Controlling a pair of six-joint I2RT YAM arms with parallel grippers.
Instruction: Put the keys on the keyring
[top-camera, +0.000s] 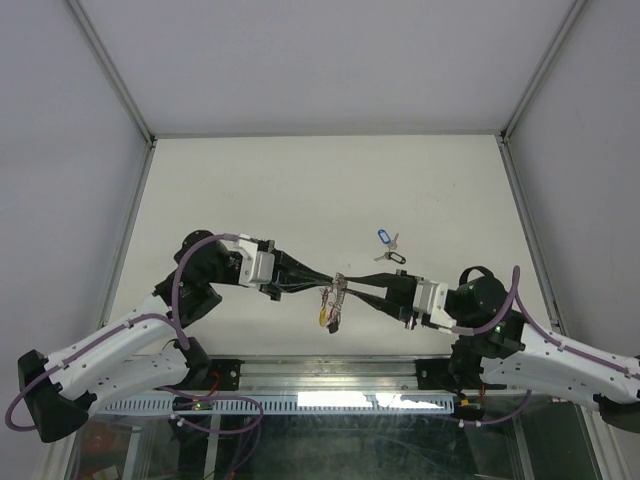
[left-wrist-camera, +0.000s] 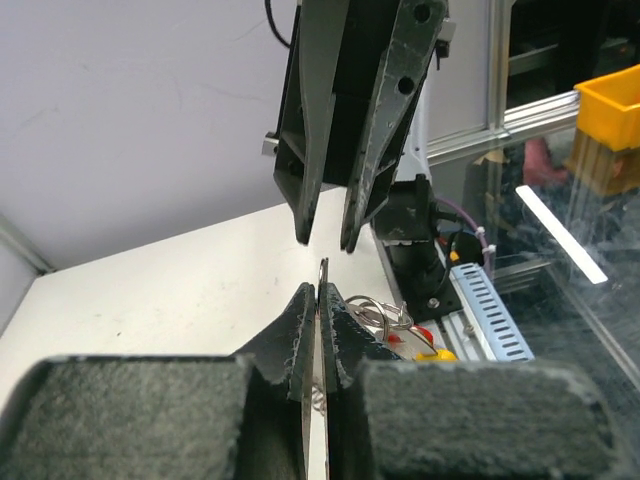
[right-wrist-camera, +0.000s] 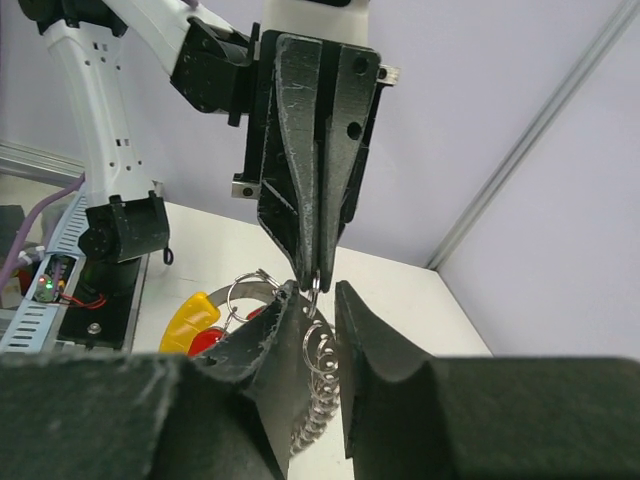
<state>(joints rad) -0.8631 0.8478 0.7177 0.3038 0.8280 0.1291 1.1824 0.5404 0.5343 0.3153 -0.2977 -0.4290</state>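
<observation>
**Left gripper clamps the keyring; right jaws stand apart**

At the centre of the top view the two grippers meet tip to tip above the table (top-camera: 250, 190). The left gripper (top-camera: 334, 283) is clenched on the thin edge of the keyring (right-wrist-camera: 318, 350). The right gripper (top-camera: 351, 286) is released, and the ring's coil hangs in the gap between its fingers. A yellow-tag key (right-wrist-camera: 190, 318) and a red-tag key (right-wrist-camera: 210, 342) hang just below the ring. A blue-tag key (top-camera: 382, 237) and a black-tag key (top-camera: 394, 256) lie on the table, up and right of the grippers.
</observation>
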